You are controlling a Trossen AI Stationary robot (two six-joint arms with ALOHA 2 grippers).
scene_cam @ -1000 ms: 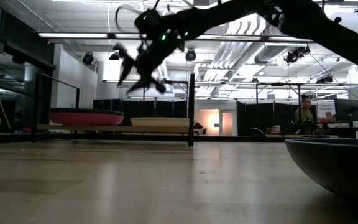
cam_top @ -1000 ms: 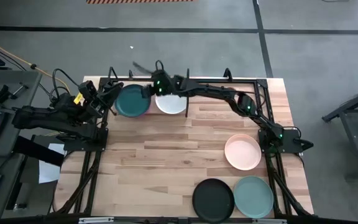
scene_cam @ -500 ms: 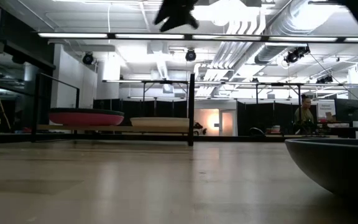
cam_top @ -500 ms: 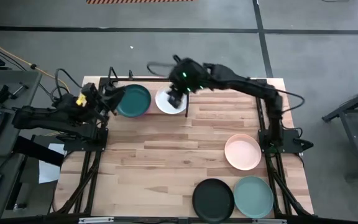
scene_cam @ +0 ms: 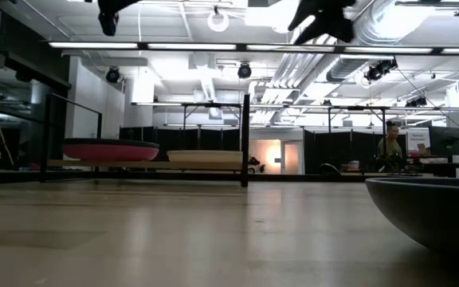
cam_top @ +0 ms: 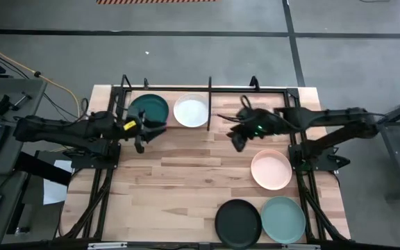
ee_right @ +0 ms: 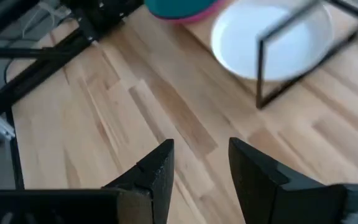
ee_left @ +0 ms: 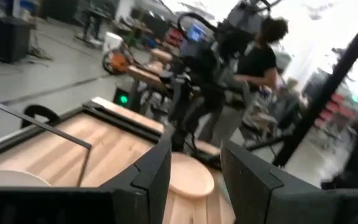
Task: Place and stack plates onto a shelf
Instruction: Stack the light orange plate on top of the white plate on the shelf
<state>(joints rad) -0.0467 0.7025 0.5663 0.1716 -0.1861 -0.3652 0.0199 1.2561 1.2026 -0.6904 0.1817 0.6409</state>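
The dark teal plate (cam_top: 149, 110) lies on the magenta pink plate (scene_cam: 110, 149) inside the black rod shelf (cam_top: 209, 90). Beside that stack rests the white plate (cam_top: 191, 111). The pale peach plate (cam_top: 271, 169), black plate (cam_top: 238, 221) and grey-green plate (cam_top: 282, 219) sit flat on the table. My left gripper (cam_top: 150, 129) hovers open just near of the teal plate and points toward the table's right (ee_left: 194, 152). My right gripper (cam_top: 229, 130) hangs open above bare wood right of the shelf and faces the white plate (ee_right: 201, 152).
The shelf's corner post (ee_right: 260, 71) stands between my right gripper and the white plate (ee_right: 272, 37). A dark plate rim (scene_cam: 429, 209) fills the low view's near right. Bare wood (cam_top: 186, 173) spans the table's middle. A person (ee_left: 257, 59) stands beyond the table's right side.
My right gripper has pulled back from above the shelf, rising and swinging toward the table's right and near side. My left gripper has moved from the teal plate's left edge toward the near edge and a little right. The plates have stayed put.
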